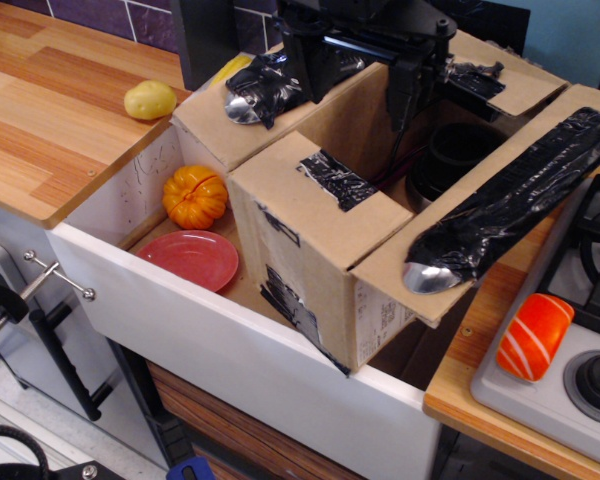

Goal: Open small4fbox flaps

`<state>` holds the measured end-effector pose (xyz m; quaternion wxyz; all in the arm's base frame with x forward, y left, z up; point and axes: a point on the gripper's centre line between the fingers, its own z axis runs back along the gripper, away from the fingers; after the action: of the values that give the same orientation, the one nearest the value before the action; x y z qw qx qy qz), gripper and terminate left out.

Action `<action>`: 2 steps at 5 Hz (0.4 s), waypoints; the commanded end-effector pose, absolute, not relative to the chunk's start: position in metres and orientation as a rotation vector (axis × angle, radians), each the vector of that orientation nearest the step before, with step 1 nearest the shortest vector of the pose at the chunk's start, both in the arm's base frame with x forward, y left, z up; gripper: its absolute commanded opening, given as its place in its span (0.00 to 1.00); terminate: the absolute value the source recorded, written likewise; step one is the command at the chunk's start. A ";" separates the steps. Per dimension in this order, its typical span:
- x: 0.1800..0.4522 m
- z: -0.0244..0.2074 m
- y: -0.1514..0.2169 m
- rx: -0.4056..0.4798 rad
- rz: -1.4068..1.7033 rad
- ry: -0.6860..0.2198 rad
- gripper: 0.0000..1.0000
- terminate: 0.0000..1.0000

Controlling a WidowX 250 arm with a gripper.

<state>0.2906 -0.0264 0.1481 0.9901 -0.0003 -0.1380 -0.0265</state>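
Small4fbox (315, 250) with spread flaps (500, 200) directly beneath the pincer (405, 105)

We see our single arm (365, 35) enter from the top edge as a black, blocky wrist assembly, reaching downward. Our gripper (405, 110) hangs below it, pointing down. Its dark fingers (398, 100) appear spread wide apart, one on the left and one on the right.
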 end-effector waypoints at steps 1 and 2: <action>0.291 0.148 -0.026 -0.001 -0.053 -0.277 1.00 0.00; 0.308 0.144 -0.023 -0.046 -0.098 -0.262 1.00 0.00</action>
<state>0.3040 -0.0249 0.1301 0.9934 -0.0235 -0.0996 -0.0512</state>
